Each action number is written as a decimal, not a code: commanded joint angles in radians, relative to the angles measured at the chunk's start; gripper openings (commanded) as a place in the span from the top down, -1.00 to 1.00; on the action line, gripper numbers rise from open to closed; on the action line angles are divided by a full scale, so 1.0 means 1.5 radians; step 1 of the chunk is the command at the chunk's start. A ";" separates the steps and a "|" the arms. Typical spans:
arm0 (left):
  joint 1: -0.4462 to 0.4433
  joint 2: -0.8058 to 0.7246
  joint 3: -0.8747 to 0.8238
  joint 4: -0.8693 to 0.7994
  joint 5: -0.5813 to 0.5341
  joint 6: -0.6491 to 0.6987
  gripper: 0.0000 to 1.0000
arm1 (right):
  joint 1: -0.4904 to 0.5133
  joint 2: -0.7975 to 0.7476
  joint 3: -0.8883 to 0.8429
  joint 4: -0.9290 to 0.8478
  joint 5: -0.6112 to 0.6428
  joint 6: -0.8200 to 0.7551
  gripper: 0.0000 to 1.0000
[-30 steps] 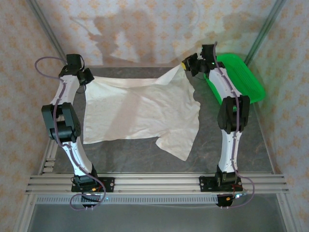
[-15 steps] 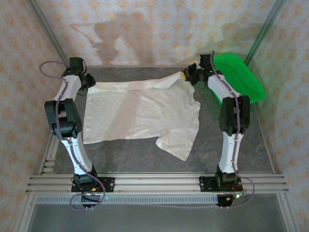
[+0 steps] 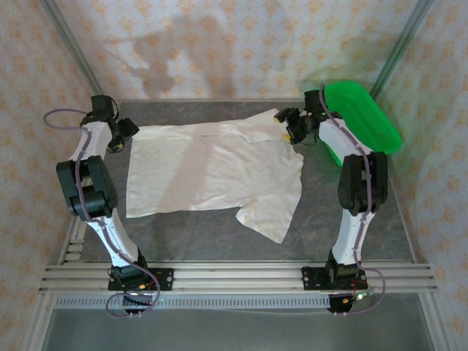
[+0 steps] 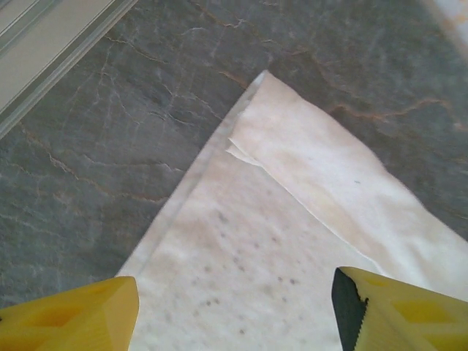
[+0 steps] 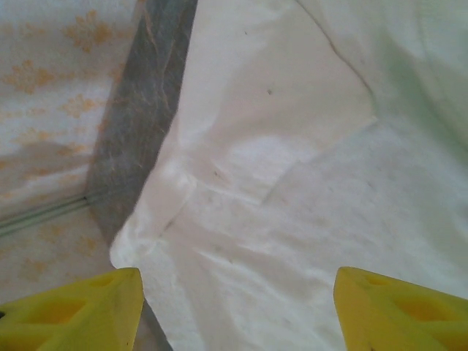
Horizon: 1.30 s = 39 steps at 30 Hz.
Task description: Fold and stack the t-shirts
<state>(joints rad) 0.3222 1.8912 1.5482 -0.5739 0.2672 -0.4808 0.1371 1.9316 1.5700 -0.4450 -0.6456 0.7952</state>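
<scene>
A white t-shirt (image 3: 212, 168) lies spread flat on the dark table (image 3: 219, 238), with its far edge folded over in a narrow strip. One sleeve (image 3: 270, 219) sticks out toward the near right. My left gripper (image 3: 124, 135) hovers at the shirt's far left corner, open, nothing between its yellow fingers (image 4: 66, 318). In the left wrist view my left gripper (image 4: 234, 307) hangs over faintly speckled cloth (image 4: 292, 219) with a folded flap. My right gripper (image 3: 289, 128) is at the far right corner, open too. In the right wrist view my right gripper (image 5: 238, 307) hangs over rumpled cloth (image 5: 292, 183).
A green plastic basket (image 3: 365, 121) stands at the back right, just behind the right arm. Patterned walls close in the table at the back and sides. Bare table (image 3: 183, 234) lies between the shirt and the arm bases.
Both grippers went from shut on the shirt's far corners to open and let it go. The raised far edge dropped flat onto the table. Both grippers moved down and slightly toward the near side.
</scene>
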 commanded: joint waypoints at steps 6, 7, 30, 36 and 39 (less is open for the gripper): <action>0.019 -0.071 -0.110 0.094 0.135 -0.085 -0.54 | 0.005 -0.082 -0.143 -0.004 0.036 -0.090 -0.55; 0.023 -0.067 -0.115 0.110 0.153 -0.095 -0.54 | 0.005 -0.079 -0.149 0.006 0.032 -0.086 -0.55; 0.052 0.133 0.025 0.159 0.174 -0.193 -0.46 | 0.015 0.096 -0.020 0.102 0.026 -0.025 -0.15; 0.052 0.198 0.106 0.123 0.171 -0.192 -0.34 | 0.015 0.123 0.018 0.085 0.036 -0.027 -0.09; 0.050 0.219 0.124 0.113 0.165 -0.192 -0.25 | 0.015 0.136 0.038 0.078 0.039 -0.027 -0.09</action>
<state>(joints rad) 0.3935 2.1929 1.7023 -0.3485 0.5407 -0.7628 0.1562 2.1105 1.5833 -0.2993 -0.6167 0.7586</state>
